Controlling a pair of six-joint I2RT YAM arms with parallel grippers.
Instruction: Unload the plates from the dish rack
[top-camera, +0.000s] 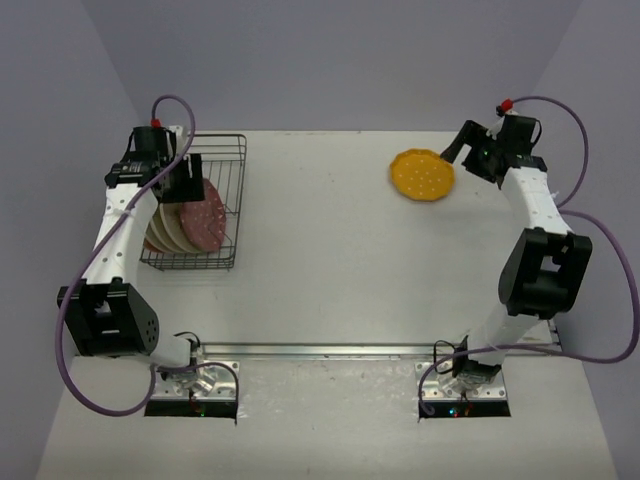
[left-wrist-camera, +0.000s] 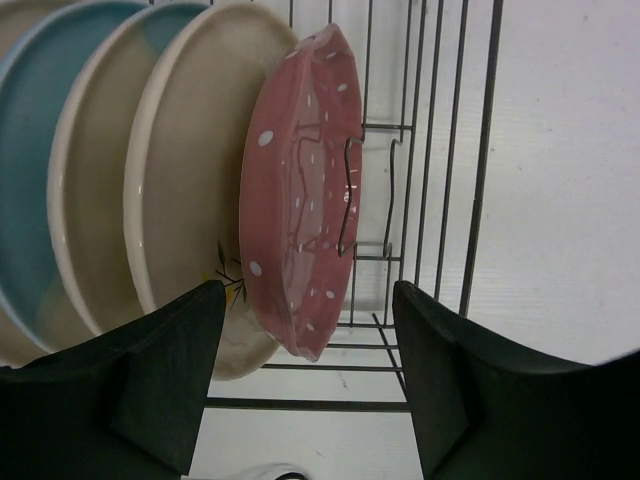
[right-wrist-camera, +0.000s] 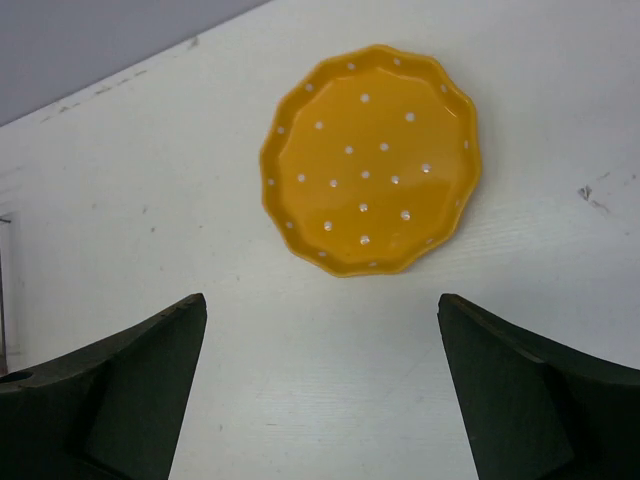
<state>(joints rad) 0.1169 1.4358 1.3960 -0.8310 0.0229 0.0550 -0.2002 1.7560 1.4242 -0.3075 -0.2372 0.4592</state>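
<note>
Yellow-orange plate (right-wrist-camera: 370, 160) with a scalloped rim and small white dots lies flat on the white desk (top-camera: 320, 260), at the far right and outside the dish rack (top-camera: 238, 160). The right wrist view shows its whole outline and some bare desk all around it. The right end effector (right-wrist-camera: 320, 300) hangs over the desk on the right side of this plate. Its two fingers are wide apart, nothing is between them, and they do not touch the plate. From the top view one learns more: this plate is close to the far edge of the desk, and the right arm reaches to it from the right side.

The other plates stand on edge in the dish rack, which sits at the far left corner of the desk. In the top view they are partly hidden under the left arm. The left wrist view shows them clearly: the dark pink plate (left-wrist-camera: 300, 200) with white dots is the outermost, next to it are two cream plates (left-wrist-camera: 190, 150), one with a leaf sprig low on it, then a blue tinted plate (left-wrist-camera: 40, 170). A bent wire tine (left-wrist-camera: 350, 195) stands against the face of the dark pink plate. The left end effector (left-wrist-camera: 305, 295) is at the lower rim of this plate with one finger on each side. The fingers (left-wrist-camera: 170, 370) are apart, and a gap shows between each one and the rim, so it is not clamped.

Room beside the pink plate is narrow, with the rack wires just beyond it. The rack and the yellow-orange plate are well apart, with a broad stretch of desk between them
</note>
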